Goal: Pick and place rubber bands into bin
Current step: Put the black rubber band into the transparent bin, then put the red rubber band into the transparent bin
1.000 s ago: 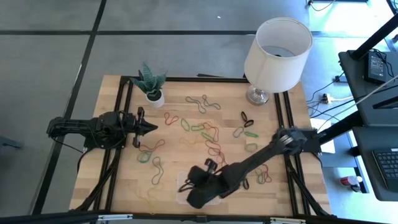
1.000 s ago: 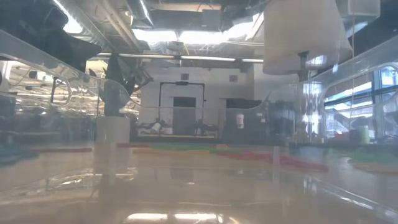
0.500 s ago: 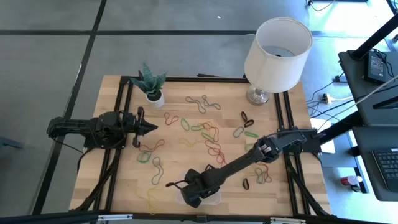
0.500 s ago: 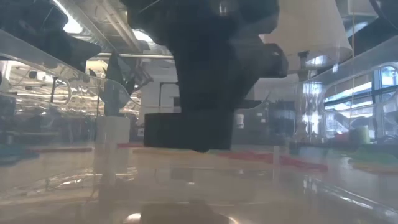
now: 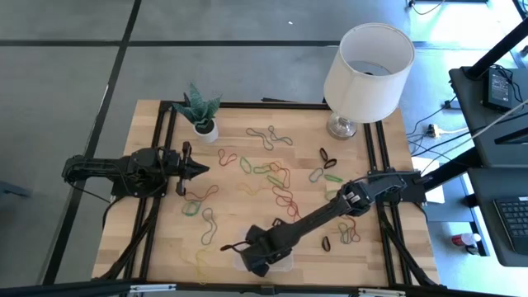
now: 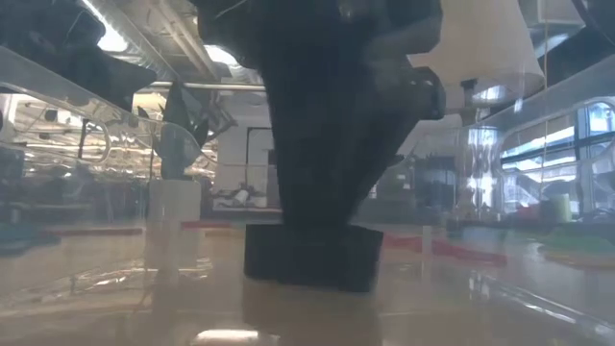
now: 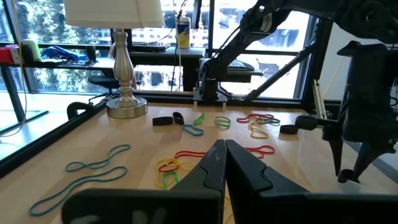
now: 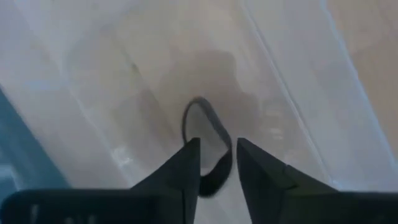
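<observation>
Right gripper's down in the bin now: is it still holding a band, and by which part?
No firm hold: the right gripper is open over the bin; the black rubber band sits loosely between its fingertips.

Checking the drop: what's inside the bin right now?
In the right wrist view one dark rubber band lies on the clear bin floor, between the right gripper's open fingers. From above, the arm covers most of the bin, so other contents cannot be ruled out.

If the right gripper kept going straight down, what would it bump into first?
Probably the dark rubber band loop lying between the open fingers of the right gripper, then the floor of the clear plastic bin just beneath it, though depth is hard to judge.
</observation>
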